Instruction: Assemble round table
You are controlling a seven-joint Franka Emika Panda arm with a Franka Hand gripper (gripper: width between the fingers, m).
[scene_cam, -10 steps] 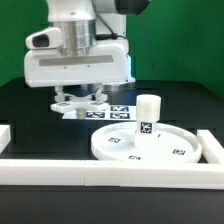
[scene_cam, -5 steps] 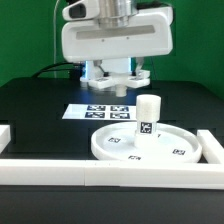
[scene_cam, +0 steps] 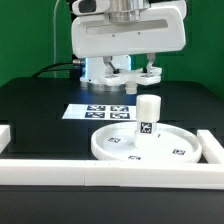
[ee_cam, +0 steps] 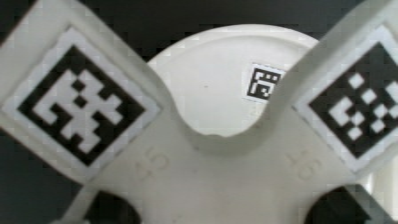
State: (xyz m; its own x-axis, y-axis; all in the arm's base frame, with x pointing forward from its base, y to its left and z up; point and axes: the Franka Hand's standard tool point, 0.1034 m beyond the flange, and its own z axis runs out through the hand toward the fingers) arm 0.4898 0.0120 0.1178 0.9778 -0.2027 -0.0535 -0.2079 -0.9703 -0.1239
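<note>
In the exterior view the arm points straight down, its gripper (scene_cam: 130, 68) closed on the cross-shaped base (scene_cam: 133, 79), which hangs in the air above and behind the leg (scene_cam: 148, 114). The leg stands upright on the round disc (scene_cam: 150, 146), with the marker board (scene_cam: 98, 111) behind and white rails (scene_cam: 100, 172) in front. The wrist view shows the base's two large tags, and beyond them a rounded white part (ee_cam: 210, 72) that I cannot identify; the fingers show at the bottom corners.

Round disc (scene_cam: 172, 140): one
Short leg (scene_cam: 148, 113): one
Cross base (ee_cam: 214, 165): one
White rails (scene_cam: 110, 171): three in view — one in front, one at each side
Marker board (scene_cam: 98, 112): one
Robot arm (scene_cam: 125, 35): one
</note>
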